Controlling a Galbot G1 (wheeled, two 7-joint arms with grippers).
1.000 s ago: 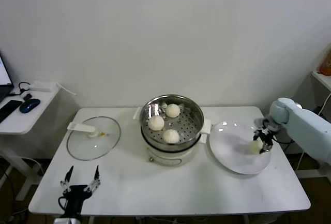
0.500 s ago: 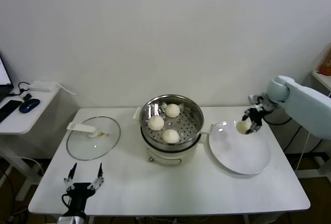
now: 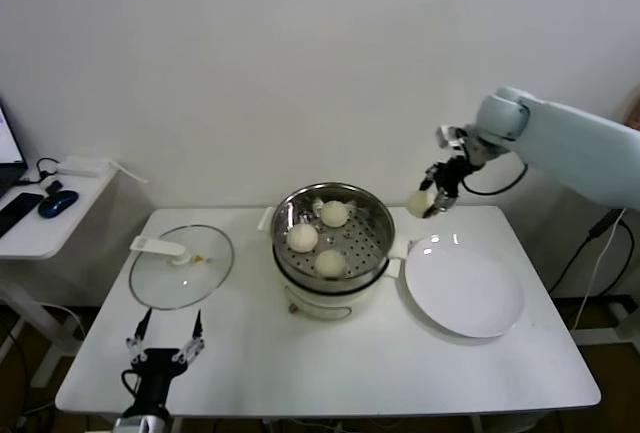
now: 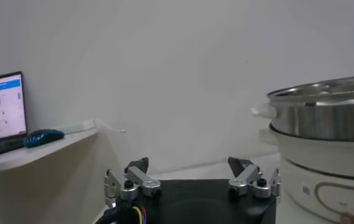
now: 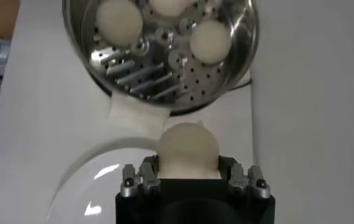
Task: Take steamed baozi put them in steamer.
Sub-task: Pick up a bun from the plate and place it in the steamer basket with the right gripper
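Right gripper (image 3: 432, 203) raised in the air, closed on one bun (image 3: 420, 204), between steamer (image 3: 334, 238) and plate (image 3: 463, 291), above the table (image 3: 330, 363). From the right wrist, bun (image 5: 187, 148) clamped between the fingers, steamer (image 5: 162, 52) beyond it. Three buns in the steamer basket: one toward the back (image 3: 334, 213), one on the left (image 3: 302, 238), one at the front (image 3: 329, 263). Steamer at table centre, on its cream pot base. Glass lid (image 3: 181, 266) flat on the table, left of the steamer. Left gripper (image 3: 166, 344) low at the front left edge, fingers spread apart, empty.
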